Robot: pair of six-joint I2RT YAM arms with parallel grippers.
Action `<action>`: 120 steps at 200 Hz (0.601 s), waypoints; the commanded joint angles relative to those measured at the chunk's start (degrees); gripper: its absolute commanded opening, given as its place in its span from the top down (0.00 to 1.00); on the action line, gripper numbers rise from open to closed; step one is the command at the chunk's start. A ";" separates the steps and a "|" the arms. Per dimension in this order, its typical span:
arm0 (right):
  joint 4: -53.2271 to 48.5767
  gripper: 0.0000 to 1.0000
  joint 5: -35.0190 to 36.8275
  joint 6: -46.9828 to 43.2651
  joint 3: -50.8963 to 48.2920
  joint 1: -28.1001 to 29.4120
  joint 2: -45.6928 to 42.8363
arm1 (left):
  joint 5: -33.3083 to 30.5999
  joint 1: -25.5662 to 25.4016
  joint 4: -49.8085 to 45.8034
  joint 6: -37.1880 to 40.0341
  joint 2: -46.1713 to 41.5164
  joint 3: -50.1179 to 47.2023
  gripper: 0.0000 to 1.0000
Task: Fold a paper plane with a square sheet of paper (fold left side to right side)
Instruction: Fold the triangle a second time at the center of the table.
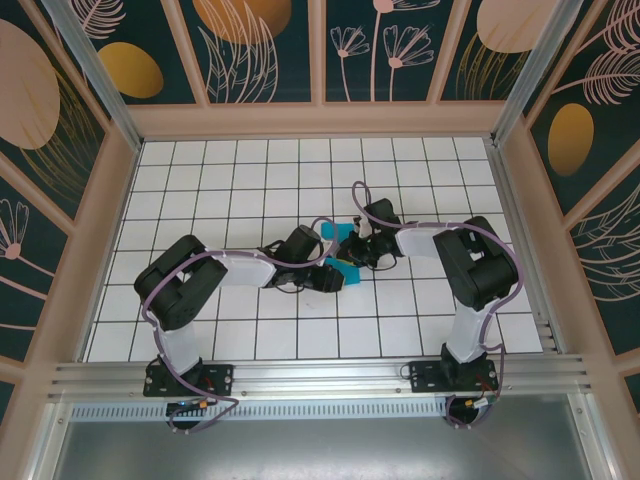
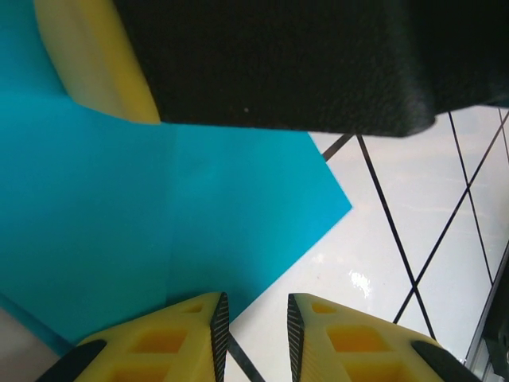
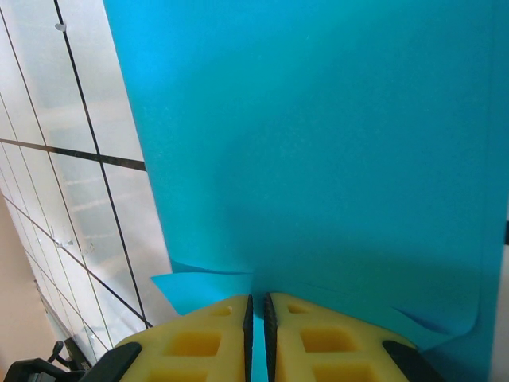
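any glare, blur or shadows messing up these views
Left wrist: a bright glare spot sits on the white table, and the black body across the top is close and soft-edged. Right wrist: the tiles at left are washed out by reflections, and the cyan paper darkens with shadow toward the right gripper. Top external: evenly lit and sharp.

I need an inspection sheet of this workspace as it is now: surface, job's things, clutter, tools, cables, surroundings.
Surface: white gridded table, glossy.
Job's things: cyan paper sheet, creased, between the two arms near the table's centre.
Clutter: nothing seen.
Tools: right tool slightly open at the sheet's edge; left tool open at the sheet's edge, holding nothing.
Cables: purple cables run along both arms.
Surroundings: floral wall panels; metal rail at the near edge.
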 commanded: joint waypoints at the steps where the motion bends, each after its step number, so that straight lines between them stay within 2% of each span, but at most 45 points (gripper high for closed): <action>1: -6.14 0.83 4.14 -1.29 -1.52 -0.30 3.02 | -3.49 0.19 -1.61 0.27 -1.66 -1.23 0.71; 61: -6.12 0.83 3.97 -1.29 -1.41 -0.28 3.01 | -1.58 0.28 -0.81 -0.04 -9.18 -3.08 0.69; 91: -6.28 0.83 4.01 -1.29 -1.45 -0.32 2.87 | -0.94 0.39 -0.29 -0.14 -7.54 -0.61 0.70; 120: -6.30 0.83 3.85 -1.32 -1.45 -0.24 2.73 | -1.44 0.35 -0.34 0.21 -2.48 1.63 0.70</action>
